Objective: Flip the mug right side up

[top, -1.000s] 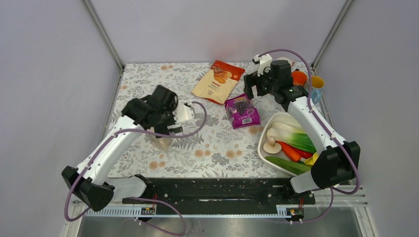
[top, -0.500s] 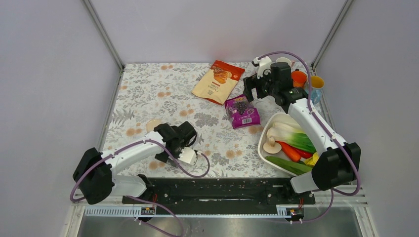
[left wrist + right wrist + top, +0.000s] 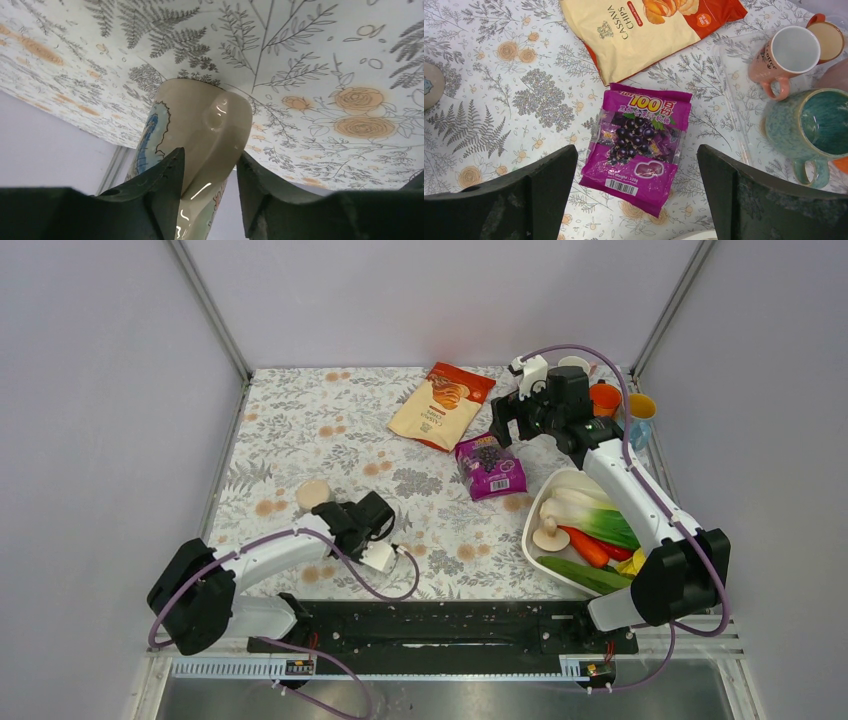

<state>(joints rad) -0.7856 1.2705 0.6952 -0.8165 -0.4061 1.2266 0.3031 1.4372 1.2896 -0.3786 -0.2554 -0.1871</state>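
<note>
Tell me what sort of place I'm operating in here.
Most likely a lab test booth dressed as a kitchen table: plain grey walls on metal frame posts, a floral tablecloth, and household props such as a cassava chips bag, a bowl of vegetables and the mug in the left tool.

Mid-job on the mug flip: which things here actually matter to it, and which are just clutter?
For the job:
beige mug
left gripper, its fingers either side of that mug's handle

Lying about:
cassava chips bag
purple candy bag
pink mug and teal mug, both already open side up
bowl of vegetables
</note>
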